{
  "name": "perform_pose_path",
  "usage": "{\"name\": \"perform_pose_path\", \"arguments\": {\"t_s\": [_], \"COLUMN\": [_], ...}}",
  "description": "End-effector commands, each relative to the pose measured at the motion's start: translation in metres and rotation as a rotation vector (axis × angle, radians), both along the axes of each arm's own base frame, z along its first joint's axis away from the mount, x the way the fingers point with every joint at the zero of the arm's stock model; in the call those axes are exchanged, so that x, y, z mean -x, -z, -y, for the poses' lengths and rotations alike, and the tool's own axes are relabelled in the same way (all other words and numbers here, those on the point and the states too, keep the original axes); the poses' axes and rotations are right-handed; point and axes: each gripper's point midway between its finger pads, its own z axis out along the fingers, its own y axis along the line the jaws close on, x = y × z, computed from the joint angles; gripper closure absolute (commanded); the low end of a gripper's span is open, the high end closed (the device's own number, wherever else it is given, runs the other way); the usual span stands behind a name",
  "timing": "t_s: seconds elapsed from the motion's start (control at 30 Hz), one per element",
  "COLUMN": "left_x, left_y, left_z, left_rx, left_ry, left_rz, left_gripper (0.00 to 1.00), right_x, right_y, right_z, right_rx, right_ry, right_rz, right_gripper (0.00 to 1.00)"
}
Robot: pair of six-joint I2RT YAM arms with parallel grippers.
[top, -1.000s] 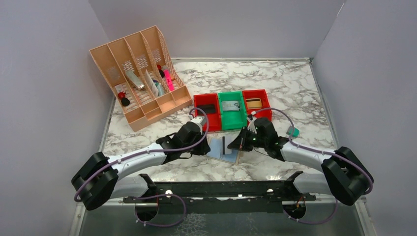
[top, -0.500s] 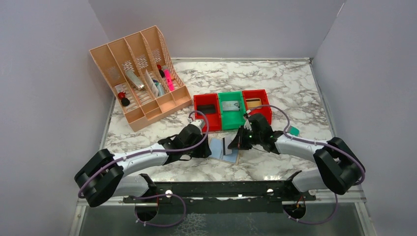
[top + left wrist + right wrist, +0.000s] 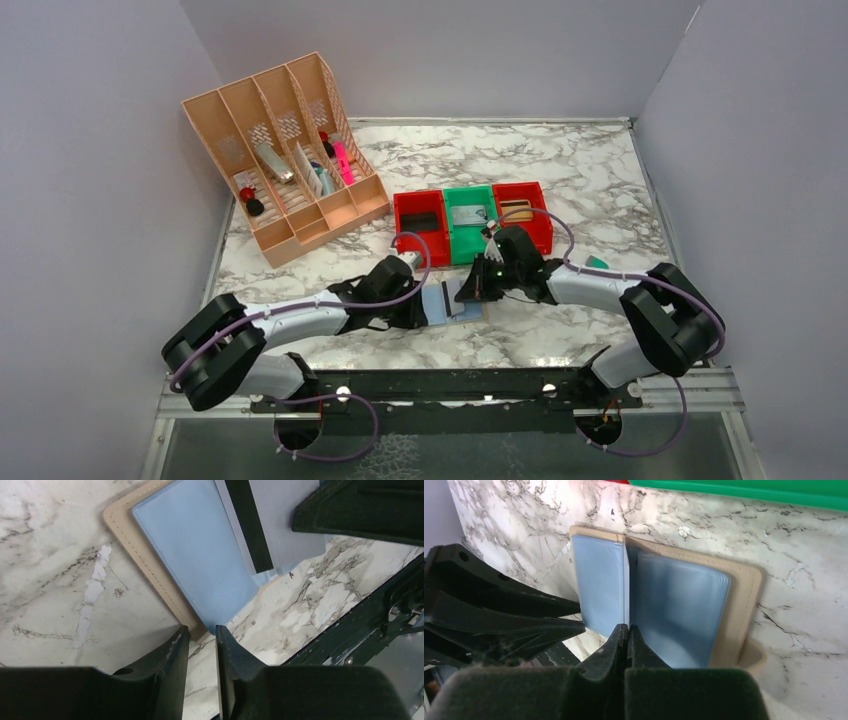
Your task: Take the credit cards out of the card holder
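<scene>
Tan outside and pale blue-grey inside, the card holder [image 3: 440, 303] lies spread open and flat on the marble tabletop [image 3: 560, 170], just in front of a row of 3 bins and between my 2 arms. My right end effector [image 3: 626, 627] is closed on a grey card [image 3: 290, 520] with a black stripe. In the right wrist view its fingers meet tip to tip, and the card shows edge-on as a thin pale line rising from them along the fold between the holder's 2 blue panels. In the left wrist view that card slants across the far part of the holder, its lower end over the blue plastic. I cannot tell whether that end sits in a sleeve or is free of it. My left end effector [image 3: 201, 630] is at a corner of the holder, its 2 fingers drawn close with only a narrow slit between them. The stitched tan edge runs right up to that slit, but I cannot tell whether the fingers pinch the corner or merely straddle it. Behind the holder stand a red bin [image 3: 425, 252], a green bin [image 3: 472, 250] and a second red bin [image 3: 518, 187], touching side by side. A peach desk organizer [image 3: 310, 225] with 4 slots, small items in them, stands well apart at the far left. A small teal thing [image 3: 597, 265] lies on the tabletop beside my right arm.
</scene>
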Motion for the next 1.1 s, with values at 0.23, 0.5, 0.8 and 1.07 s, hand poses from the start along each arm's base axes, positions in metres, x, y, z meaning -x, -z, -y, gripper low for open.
{"name": "perform_pose_path", "arguments": {"t_s": [0.23,0.5,0.8,1.07], "left_x": [-0.001,-0.017,-0.043,-0.069], "left_y": [-0.026,-0.051,-0.111,-0.13], "left_z": [-0.007,-0.029,-0.064,-0.108], "left_rx": [0.028,-0.04,-0.113,-0.323], "left_ry": [-0.034,-0.098,-0.182,-0.258], "left_rz": [0.082,0.204,0.432,0.583], "left_gripper": [0.67,0.61,0.2,0.01], "right_x": [-0.016,-0.032,-0.049,-0.074], "right_y": [-0.026,-0.066,-0.103,-0.141], "right_z": [0.025,0.046,0.076,0.092], "right_rx": [0.17,0.2,0.197,0.294], "right_ry": [0.032,0.113,0.227,0.186], "right_rz": [0.153,0.33,0.622,0.994], "right_gripper": [0.99,0.99,0.99,0.99]}}
